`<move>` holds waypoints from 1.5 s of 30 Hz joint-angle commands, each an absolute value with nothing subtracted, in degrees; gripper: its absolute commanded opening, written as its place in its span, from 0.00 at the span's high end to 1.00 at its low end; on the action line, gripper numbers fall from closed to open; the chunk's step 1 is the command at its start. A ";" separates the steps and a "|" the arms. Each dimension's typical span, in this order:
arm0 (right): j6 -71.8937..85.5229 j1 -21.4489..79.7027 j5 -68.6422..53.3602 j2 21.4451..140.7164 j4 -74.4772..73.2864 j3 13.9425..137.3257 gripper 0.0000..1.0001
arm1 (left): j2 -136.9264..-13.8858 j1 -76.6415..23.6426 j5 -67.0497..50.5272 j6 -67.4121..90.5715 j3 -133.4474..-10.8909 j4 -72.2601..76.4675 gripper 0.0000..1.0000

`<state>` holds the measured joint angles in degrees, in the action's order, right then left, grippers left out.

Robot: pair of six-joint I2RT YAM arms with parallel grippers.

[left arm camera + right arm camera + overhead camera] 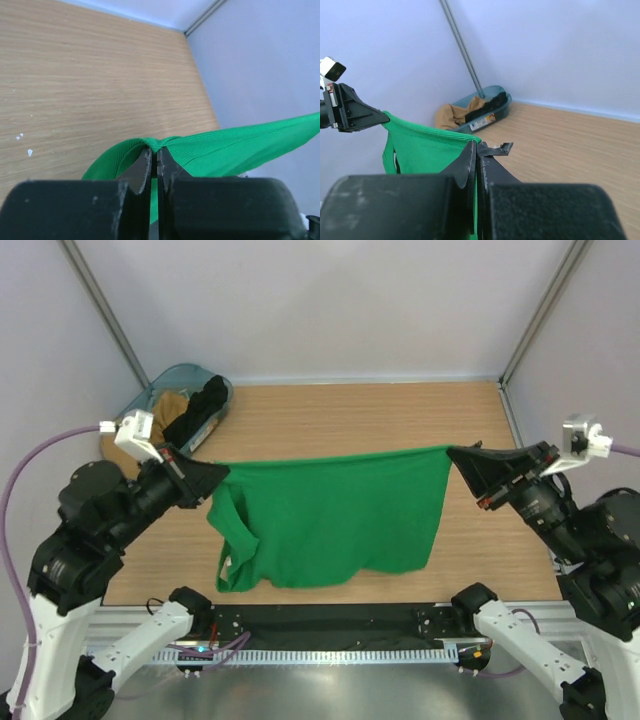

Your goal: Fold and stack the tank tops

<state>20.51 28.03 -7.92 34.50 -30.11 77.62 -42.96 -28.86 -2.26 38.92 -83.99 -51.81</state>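
Note:
The bright green tank top (pixel 335 515) hangs stretched in the air between both arms, its lower part draping down to the wooden table. My left gripper (pixel 222 472) is shut on its left top corner; in the left wrist view the green fabric (pixel 225 147) is pinched at my fingertips (pixel 155 150). My right gripper (pixel 452 452) is shut on the right top corner, and the green cloth (pixel 420 145) shows at its tips (pixel 478 146). A black tank top (pixel 198 412) lies in the teal bin at the back left, seen also as dark cloth (pixel 487 106) in the right wrist view.
The teal bin (pixel 175 380) stands in the back left corner with tan cloth (pixel 170 403) inside. White walls and metal posts enclose the wooden table (pixel 400 410). A black rail with cables (pixel 330 625) runs along the near edge.

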 commanded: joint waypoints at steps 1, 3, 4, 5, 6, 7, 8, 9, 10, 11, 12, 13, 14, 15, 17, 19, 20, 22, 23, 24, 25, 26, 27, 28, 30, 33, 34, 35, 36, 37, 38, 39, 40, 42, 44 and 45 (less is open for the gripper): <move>19.33 27.95 -2.82 42.34 -32.34 78.83 0.99 | -47.62 -28.56 -1.23 39.02 -81.57 -46.41 1.00; 19.60 27.86 -0.27 45.25 -31.73 79.19 0.99 | -51.84 -28.65 -0.53 38.50 -82.17 -44.31 1.00; 19.60 27.95 1.74 46.57 -31.38 80.15 0.99 | -53.25 -28.57 1.04 38.24 -83.05 -43.86 1.00; 19.60 27.86 2.89 49.71 -30.77 81.03 0.99 | -57.00 -28.48 1.49 37.88 -84.27 -43.77 1.00; 19.60 27.86 3.25 51.14 -30.67 81.99 0.99 | -58.69 -28.48 2.10 37.01 -87.68 -44.03 1.00; 19.43 27.95 3.25 52.98 -30.59 84.61 0.99 | -60.63 -28.48 2.20 36.48 -89.80 -44.38 1.00; 19.25 27.95 2.99 55.61 -30.59 86.03 0.99 | -62.12 -28.48 2.37 35.95 -92.00 -44.73 1.00; 19.16 27.86 2.47 57.03 -30.67 87.44 0.99 | -64.57 -28.48 2.46 35.16 -96.28 -45.35 1.00; 19.16 27.95 2.03 58.09 -30.93 90.50 0.99 | -65.21 -28.48 2.29 34.72 -98.33 -45.53 1.00; 19.07 27.86 1.67 59.66 -31.46 91.92 0.99 | -65.65 -28.48 2.11 34.28 -100.00 -45.44 1.00; 19.25 27.95 0.89 60.11 -31.73 93.15 0.99 | -65.74 -28.48 2.02 34.02 -102.28 -45.18 1.00; 19.42 27.86 0.79 60.29 -31.73 94.90 0.99 | -65.48 -28.48 2.02 33.32 -103.09 -45.00 1.00; 19.34 27.95 0.79 60.29 -31.82 95.53 0.99 | -64.96 -28.56 2.02 33.05 -103.53 -44.74 1.00; 19.42 27.95 -2.17 59.86 -31.82 95.80 0.99 | -64.17 -28.48 1.93 32.96 -103.45 -44.13 1.00; 18.99 27.95 -3.94 58.54 -31.47 95.54 0.99 | -61.62 -28.48 0.18 33.22 -102.14 -43.33 1.00; 18.64 27.86 -6.75 55.92 -30.94 93.53 0.99 | -57.95 -28.56 -2.71 34.10 -98.19 -41.40 1.00; 18.46 27.86 -7.64 54.94 -30.59 92.56 0.99 | -56.70 -28.48 -3.25 34.36 -96.61 -40.79 1.00; 18.20 27.95 -10.88 51.35 -29.71 89.32 0.99 | -53.72 -28.48 -3.95 34.89 -91.86 -39.73 1.00; 17.93 27.86 -11.77 49.94 -29.36 88.25 0.99 | -50.48 -28.56 -4.04 35.59 -88.37 -39.38 1.00; 18.02 27.95 -12.82 48.70 -29.18 87.29 0.99 | -48.97 -28.56 -3.78 36.12 -86.68 -38.77 1.00; 17.93 27.86 -14.05 46.17 -29.09 85.62 0.99 | -47.56 -28.48 -3.69 36.56 -85.18 -38.50 1.00; 18.02 27.95 -14.50 45.10 -29.09 84.91 0.99 | -44.85 -28.48 -3.26 37.43 -82.99 -38.24 1.00; 17.93 27.95 -14.76 44.22 -29.27 84.38 0.99 | -44.13 -28.48 -2.90 37.62 -82.45 -38.23 1.00; 18.02 27.95 -14.77 43.34 -29.96 84.11 0.99 | -43.34 -28.48 -2.81 37.79 -82.09 -38.32 1.00; 17.58 27.95 -13.63 42.63 -31.11 84.72 0.99 | -43.33 -28.48 -2.03 38.05 -82.88 -39.11 1.00; 17.31 27.95 -8.90 45.34 -34.18 87.36 0.99 | -46.21 -28.56 -0.80 37.71 -84.90 -39.03 1.00; 17.49 27.86 -7.57 46.31 -34.80 88.15 0.99 | -47.19 -28.48 -0.53 37.36 -85.25 -38.76 1.00; 17.93 27.95 -6.08 47.71 -35.76 88.33 0.99 | -48.50 -28.56 -0.53 37.01 -85.43 -38.50 1.00; 18.54 27.95 -3.63 50.16 -36.12 88.24 0.99 | -49.56 -28.48 -0.53 36.57 -85.34 -37.89 1.00; 19.68 27.95 -2.99 51.75 -36.21 87.55 0.99 | -52.27 -28.48 1.04 36.13 -84.91 -37.62 1.00; 20.38 27.95 -2.38 52.99 -36.12 86.93 0.99 | -53.51 -28.48 1.14 35.95 -83.34 -36.66 1.00; 21.09 27.86 -1.94 54.22 -35.86 86.05 0.99 | -54.74 -28.48 1.32 35.69 -82.10 -35.78 1.00; 22.31 27.95 -0.28 56.84 -35.42 84.04 0.99 | -57.19 -28.39 1.93 35.60 -80.35 -34.64 1.00; 23.38 27.69 2.98 59.57 -34.89 82.27 0.99 | -59.84 -27.43 1.50 35.95 -74.73 -30.69 1.00; 24.78 26.29 4.22 63.44 -32.62 78.50 0.99 | -64.23 -26.20 0.18 37.34 -68.77 -27.26 1.00; 25.39 25.41 4.22 64.76 -31.22 77.18 0.99 | -65.99 -24.97 0.18 37.70 -67.16 -23.94 1.00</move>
<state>22.44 27.14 -0.43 60.97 -33.47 80.68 -60.88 -27.24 0.27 37.10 -72.90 -31.44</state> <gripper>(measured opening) 0.029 0.016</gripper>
